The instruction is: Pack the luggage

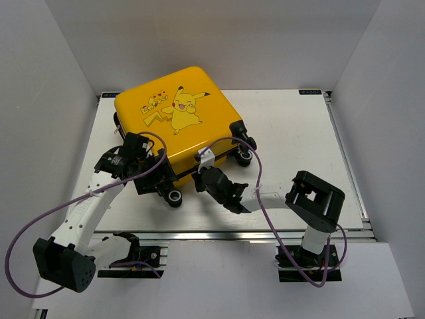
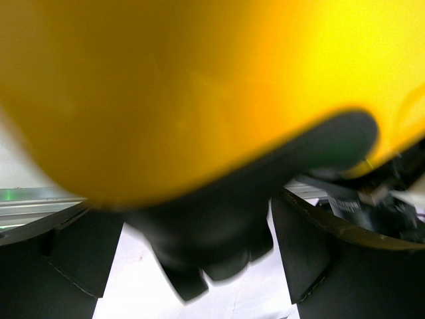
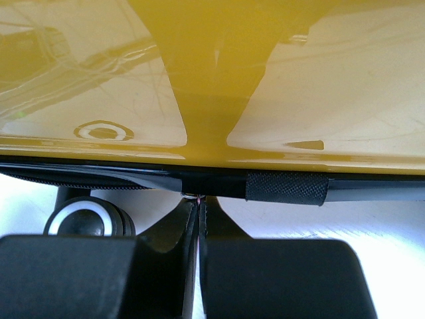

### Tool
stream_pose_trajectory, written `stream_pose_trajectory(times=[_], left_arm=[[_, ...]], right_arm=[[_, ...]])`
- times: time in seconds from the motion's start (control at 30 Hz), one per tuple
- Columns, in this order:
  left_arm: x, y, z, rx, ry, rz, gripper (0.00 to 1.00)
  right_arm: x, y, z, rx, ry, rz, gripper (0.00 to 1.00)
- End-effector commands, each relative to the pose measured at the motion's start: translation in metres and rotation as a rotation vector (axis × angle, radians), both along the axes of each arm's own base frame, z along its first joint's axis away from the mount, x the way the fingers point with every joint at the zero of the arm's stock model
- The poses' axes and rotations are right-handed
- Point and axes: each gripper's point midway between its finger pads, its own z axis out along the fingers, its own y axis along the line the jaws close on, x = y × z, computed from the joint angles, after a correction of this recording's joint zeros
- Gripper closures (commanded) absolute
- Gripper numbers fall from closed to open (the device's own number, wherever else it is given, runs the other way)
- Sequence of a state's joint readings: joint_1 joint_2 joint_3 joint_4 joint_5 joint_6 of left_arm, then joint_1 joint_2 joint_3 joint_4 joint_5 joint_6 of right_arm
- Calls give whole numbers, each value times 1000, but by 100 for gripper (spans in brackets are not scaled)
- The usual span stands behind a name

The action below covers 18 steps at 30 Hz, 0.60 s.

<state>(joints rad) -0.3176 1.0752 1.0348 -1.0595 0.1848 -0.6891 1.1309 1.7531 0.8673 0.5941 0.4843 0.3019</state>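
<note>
The luggage (image 1: 176, 113), a yellow hard-shell case with a Pikachu print, lies flat and closed on the white table (image 1: 299, 146). My left gripper (image 1: 154, 177) is at its near-left corner. In the left wrist view the yellow shell (image 2: 199, 86) fills the top, and a blurred black wheel mount (image 2: 212, 232) hangs between the spread fingers (image 2: 66, 266) without touching them; my left gripper (image 2: 199, 266) is open. My right gripper (image 1: 203, 174) is against the near side, at the black zipper band (image 3: 285, 188). My right gripper (image 3: 197, 206) is shut on a small metal zipper pull (image 3: 192, 196).
Small black-and-white wheels (image 1: 174, 197) (image 1: 247, 158) (image 3: 83, 219) stick out from the near side of the case. An aluminium rail (image 1: 232, 234) runs along the table's near edge. Purple cables (image 1: 26, 232) loop off both arms. White walls enclose the table.
</note>
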Motion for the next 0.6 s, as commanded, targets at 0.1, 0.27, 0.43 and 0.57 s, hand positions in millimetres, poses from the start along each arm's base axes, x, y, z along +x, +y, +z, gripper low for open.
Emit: stream_pose_trajectory(times=[0.1, 0.27, 0.43, 0.57], left_arm=[[18, -10, 3, 26, -30, 32, 8], [23, -11, 8, 65, -46, 47, 100], [28, -3, 32, 89, -127, 73, 100], [32, 11, 54, 135, -200, 137, 100]], right_arm=[[13, -14, 20, 16, -62, -86, 100], [15, -28, 15, -9, -51, -129, 100], [38, -86, 7, -75, -44, -365, 100], [62, -150, -2, -84, 1, -566, 100]])
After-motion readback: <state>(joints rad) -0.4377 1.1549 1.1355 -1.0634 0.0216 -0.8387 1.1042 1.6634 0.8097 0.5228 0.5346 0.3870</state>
